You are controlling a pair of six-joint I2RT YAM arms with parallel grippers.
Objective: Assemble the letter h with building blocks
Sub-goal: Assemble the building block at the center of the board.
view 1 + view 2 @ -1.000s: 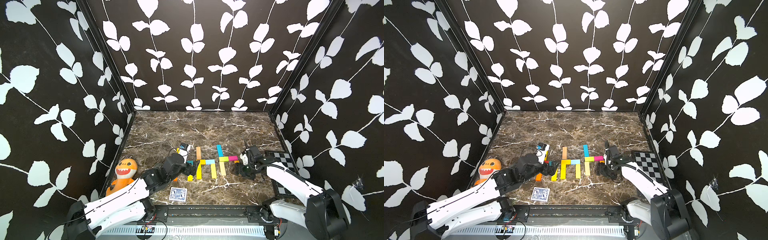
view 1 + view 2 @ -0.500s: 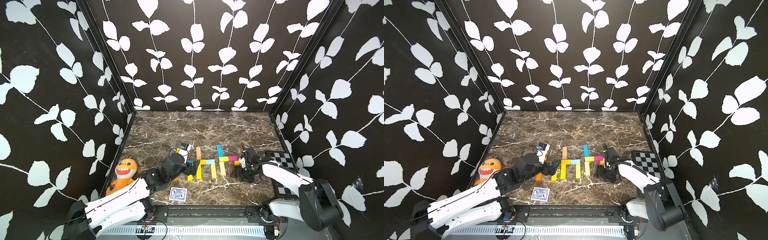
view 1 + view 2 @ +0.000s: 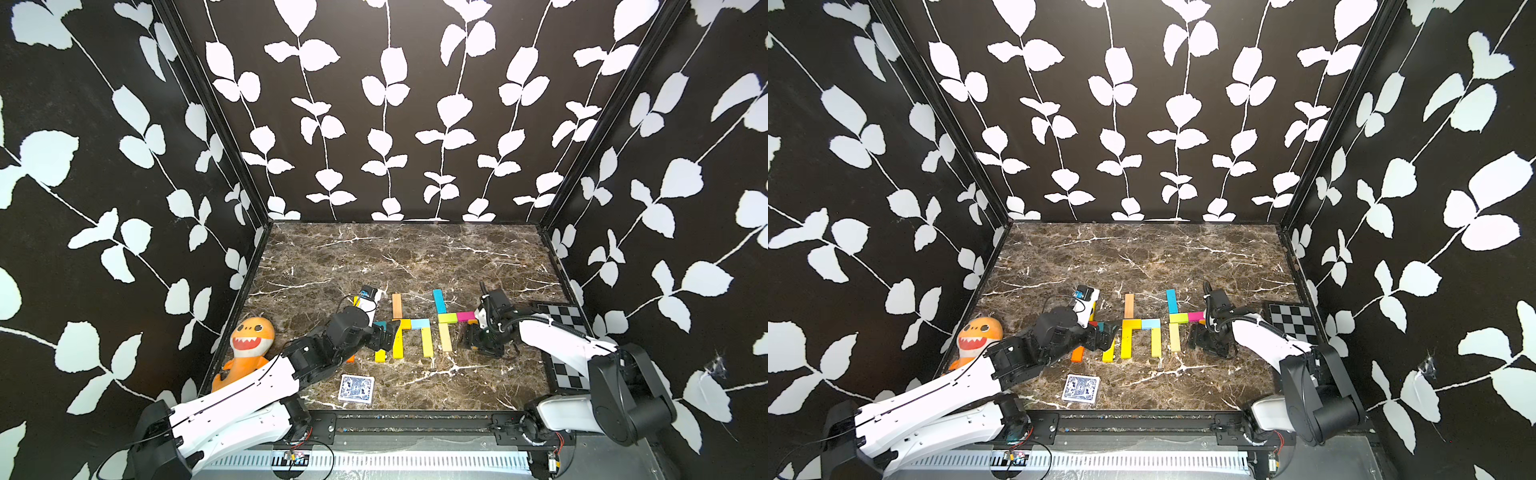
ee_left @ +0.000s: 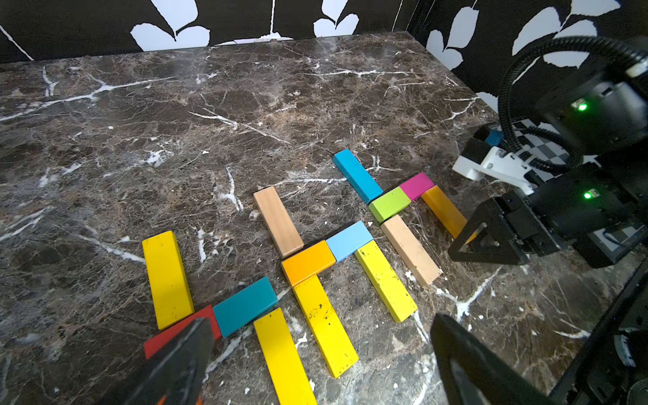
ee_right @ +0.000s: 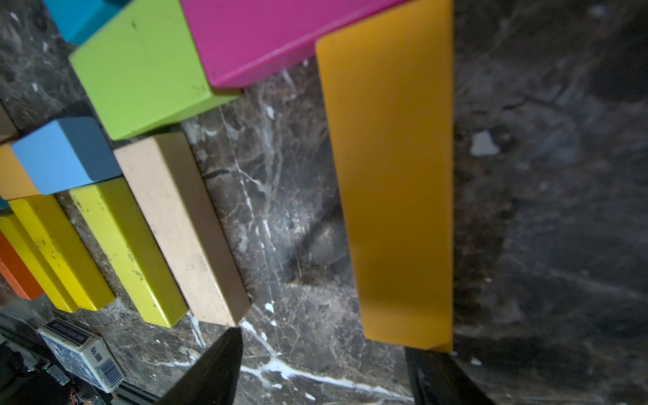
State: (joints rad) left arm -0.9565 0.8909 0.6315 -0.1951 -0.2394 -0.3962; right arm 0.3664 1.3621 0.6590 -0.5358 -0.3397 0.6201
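Observation:
The building blocks lie flat on the marble table [image 3: 415, 257] in three coloured groups side by side. In the left wrist view these are a yellow block [image 4: 167, 277], red block [image 4: 164, 338] and teal block [image 4: 243, 303]; a tan block [image 4: 277, 224], orange block [image 4: 308, 261] and light blue block [image 4: 349, 238]; and a blue block [image 4: 356, 175], green block [image 4: 390, 203] and pink block [image 4: 416, 184]. My left gripper [image 4: 321, 322] [image 3: 384, 334] hangs open over the yellow blocks [image 4: 324, 322]. My right gripper [image 5: 326, 342] [image 3: 473, 338] is open around the end of an amber block [image 5: 392, 193], whose end touches one finger [image 5: 431, 378].
A blue-patterned card deck [image 3: 356, 388] lies near the front edge, and it shows in the right wrist view [image 5: 80, 354]. An orange shark plush [image 3: 248, 340] sits at the left wall. A checkerboard [image 3: 561, 316] lies at the right wall. Black leaf-patterned walls close three sides.
The right arm has swung its elbow inward and its gripper has crept a little to the left at the amber block. The left arm holds still.

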